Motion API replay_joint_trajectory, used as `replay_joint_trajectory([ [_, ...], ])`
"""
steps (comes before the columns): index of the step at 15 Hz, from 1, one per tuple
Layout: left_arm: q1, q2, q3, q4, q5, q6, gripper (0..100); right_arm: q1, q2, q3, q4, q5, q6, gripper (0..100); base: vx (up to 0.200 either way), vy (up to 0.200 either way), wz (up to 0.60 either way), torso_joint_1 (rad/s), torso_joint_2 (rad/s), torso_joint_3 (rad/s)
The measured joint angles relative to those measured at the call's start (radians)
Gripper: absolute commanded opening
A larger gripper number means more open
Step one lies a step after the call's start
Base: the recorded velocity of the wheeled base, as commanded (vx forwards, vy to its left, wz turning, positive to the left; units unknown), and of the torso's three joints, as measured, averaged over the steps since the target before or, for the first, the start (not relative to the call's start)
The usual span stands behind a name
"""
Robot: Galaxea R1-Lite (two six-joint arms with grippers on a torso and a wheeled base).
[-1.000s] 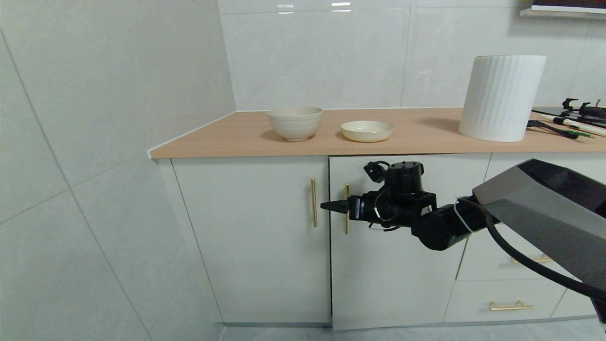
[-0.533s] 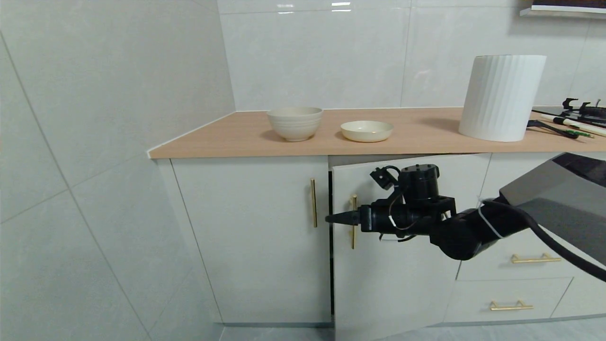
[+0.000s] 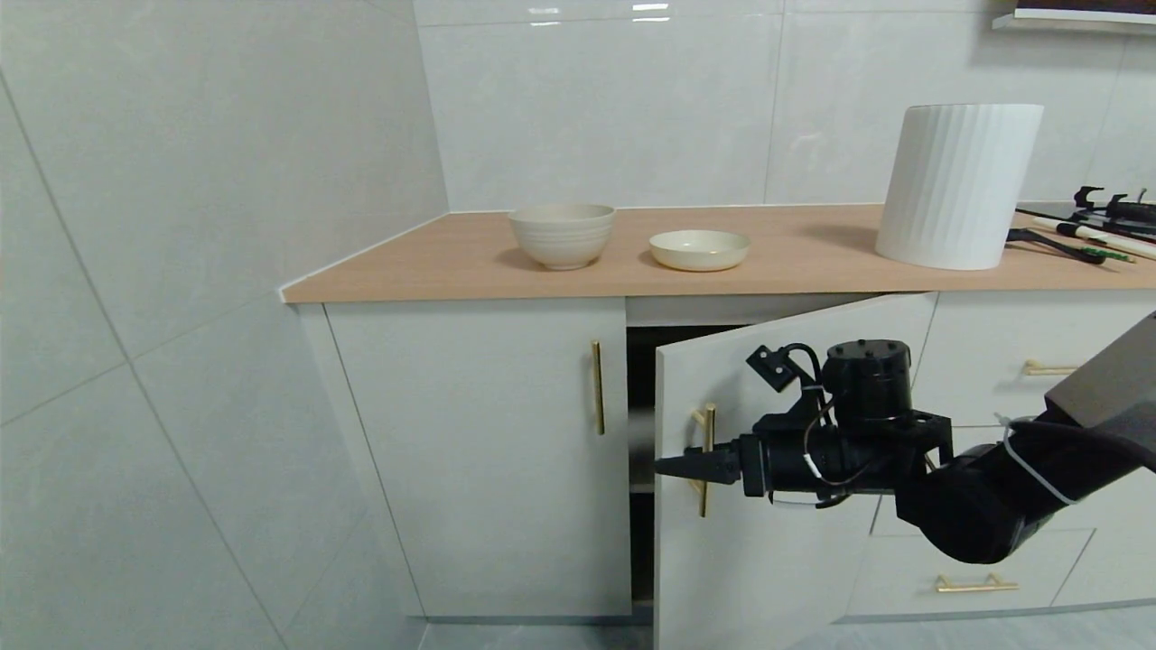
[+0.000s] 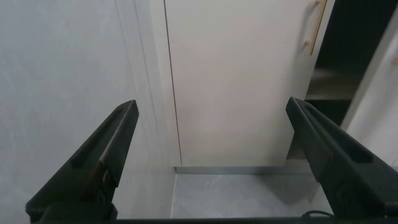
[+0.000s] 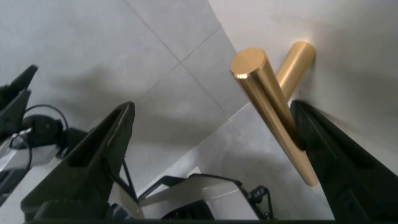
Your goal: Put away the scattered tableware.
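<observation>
A beige ribbed bowl [image 3: 563, 234] and a shallow cream dish [image 3: 700, 249] stand side by side on the wooden counter [image 3: 433, 266]. Below them the right cabinet door [image 3: 768, 560] stands partly open, with a dark gap beside it. My right gripper [image 3: 673, 467] is at that door's gold handle [image 3: 705, 459]. In the right wrist view the handle [image 5: 273, 112] lies against the inside of one finger [image 5: 323, 168], and the gripper [image 5: 211, 162] is open. My left gripper [image 4: 211, 162] is open and empty, low in front of the shut left door [image 4: 236, 81].
A tall white ribbed container [image 3: 957, 185] stands on the counter to the right, with dark utensils [image 3: 1084, 239] beyond it. Drawers with gold pulls [image 3: 975, 582] sit right of the open door. A tiled wall [image 3: 181, 271] closes off the left side.
The right cabinet door has swung from shut to partly open. My right gripper has moved right with the handle.
</observation>
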Motion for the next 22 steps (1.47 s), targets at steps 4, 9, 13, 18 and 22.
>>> replay_joint_trajectory([
  [4,0.000,0.000,0.000,0.000,0.000,0.000,100,0.000,-0.017,0.051,-0.041,0.000,0.001,100,0.000,0.000,0.00,0.000,0.00,0.000],
  [9,0.000,0.000,-0.002,-0.002,-0.006,0.012,100,-0.001,-0.026,0.061,-0.054,-0.001,0.004,100,0.000,0.000,0.00,0.000,0.00,0.000],
  [13,-0.004,0.023,-0.140,0.075,-0.134,0.011,100,-0.002,-0.030,0.062,-0.060,-0.001,0.004,100,0.000,0.000,0.00,0.000,0.00,0.000],
  [18,-0.006,0.378,-0.382,0.157,-0.398,0.011,100,-0.002,-0.031,0.067,-0.063,-0.001,0.002,100,0.000,0.000,0.00,0.000,0.00,0.000],
  [22,-0.084,0.802,-0.480,0.109,-0.570,0.025,100,-0.001,-0.023,0.067,-0.066,-0.001,0.001,100,0.000,0.000,0.00,0.000,0.00,0.000],
])
